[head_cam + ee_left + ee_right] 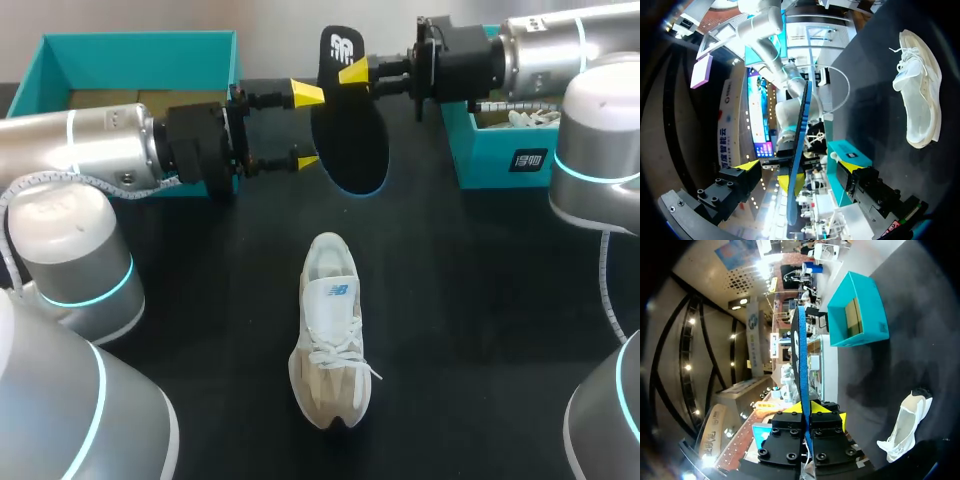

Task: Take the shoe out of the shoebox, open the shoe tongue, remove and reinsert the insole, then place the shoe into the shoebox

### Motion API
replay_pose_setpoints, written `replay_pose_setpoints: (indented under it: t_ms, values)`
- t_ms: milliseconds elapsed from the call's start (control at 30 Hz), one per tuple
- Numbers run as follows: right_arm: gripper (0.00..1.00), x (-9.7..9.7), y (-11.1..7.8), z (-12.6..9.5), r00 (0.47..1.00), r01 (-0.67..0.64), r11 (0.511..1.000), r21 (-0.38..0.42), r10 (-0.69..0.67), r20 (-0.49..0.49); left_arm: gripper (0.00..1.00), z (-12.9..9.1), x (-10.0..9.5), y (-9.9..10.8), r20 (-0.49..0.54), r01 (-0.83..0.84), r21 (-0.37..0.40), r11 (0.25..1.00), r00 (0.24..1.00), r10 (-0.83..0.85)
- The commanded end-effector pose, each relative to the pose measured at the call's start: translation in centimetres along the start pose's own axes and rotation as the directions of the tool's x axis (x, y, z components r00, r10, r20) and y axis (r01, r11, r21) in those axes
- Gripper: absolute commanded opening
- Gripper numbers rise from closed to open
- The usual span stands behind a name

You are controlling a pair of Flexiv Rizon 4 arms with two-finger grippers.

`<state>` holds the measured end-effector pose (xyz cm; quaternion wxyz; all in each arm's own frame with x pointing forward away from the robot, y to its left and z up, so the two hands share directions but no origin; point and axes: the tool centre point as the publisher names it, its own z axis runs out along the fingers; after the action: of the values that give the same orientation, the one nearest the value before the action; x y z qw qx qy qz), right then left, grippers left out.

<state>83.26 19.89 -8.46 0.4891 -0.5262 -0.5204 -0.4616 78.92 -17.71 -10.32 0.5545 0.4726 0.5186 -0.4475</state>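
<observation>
At the rear left of the table [480,300] a teal left box [140,42] is seen, open at the top, partly hidden by the left arm. The left gripper [306,127] is held just in front of it with its fingers spread wide apart. The black insole [350,130] is raised off the table at their tips. In the left wrist view the insole is seen edge-on between the spread fingers, and it is not gripped by them. The upper part of the insole is clamped by the right gripper [352,72], which comes in from the opposite side. In the right wrist view the insole's thin edge is pinched between the two yellow tips, and its length stands out ahead of them. At the rear right, behind the right arm, a second teal right box [490,160] is seen with pale material inside. The white shoe [330,340] stands upright on its sole on the dark table, below and well apart from both grippers. Its heel opening is turned toward the insole and its toe toward the near edge.
</observation>
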Motion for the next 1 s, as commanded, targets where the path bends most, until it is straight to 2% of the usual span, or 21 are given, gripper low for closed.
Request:
replay_pose_setpoints:
  t_ms: [33, 200, 233, 333, 433, 533, 633, 733, 1000]
  values:
    - [0.0, 0.0, 0.1, 0.5, 1.0, -0.005, 1.0, 0.002, 0.005, 0.007, 0.97, 0.5, -0.1, -0.2, -0.001, -0.006, -0.006, 1.0, 1.0, 0.006]
    - [0.0, 0.0, 0.1, 0.5, 1.0, -0.005, 1.0, 0.002, 0.005, 0.007, 0.95, 0.9, -0.3, -0.2, 0.002, -0.01, -0.012, 1.0, 1.0, 0.01]
    - [0.0, 0.0, 0.1, 0.5, 1.0, -0.005, 1.0, 0.002, 0.005, 0.007, 0.87, 1.0, -0.4, -0.2, 0.003, -0.01, -0.013, 1.0, 1.0, 0.011]
    - [0.0, 0.0, 0.1, 0.5, 1.0, -0.005, 1.0, 0.002, 0.005, 0.007, 0.74, 1.4, -0.6, -0.2, 0.006, -0.016, -0.013, 1.0, 1.0, 0.016]
    - [0.0, 0.0, 0.1, 0.5, 1.0, -0.005, 1.0, 0.002, 0.005, 0.007, 0.78, 1.7, -0.9, -0.3, 0.011, -0.025, -0.011, 1.0, 1.0, 0.025]
    - [0.0, 0.0, 0.1, 0.5, 1.0, -0.005, 1.0, 0.002, 0.005, 0.007, 0.72, 2.0, -0.9, -0.2, 0.01, -0.029, -0.013, 0.999, 1.0, 0.029]
    - [0.0, 0.0, 0.1, 0.5, 1.0, -0.005, 1.0, 0.002, 0.005, 0.007, 0.53, 2.2, -0.9, -0.2, 0.004, -0.032, -0.015, 0.999, 0.999, 0.032]
    - [0.0, 0.0, 0.1, 0.5, 1.0, -0.005, 1.0, 0.002, 0.005, 0.007, 0.41, 2.3, -0.8, 0.0, -0.004, -0.034, -0.02, 0.999, 0.999, 0.034]
    - [0.0, 0.0, 0.1, 0.5, 1.0, -0.005, 1.0, 0.002, 0.005, 0.007, 0.35, 2.8, -0.7, 0.3, -0.015, -0.037, -0.027, 0.999, 0.999, 0.037]
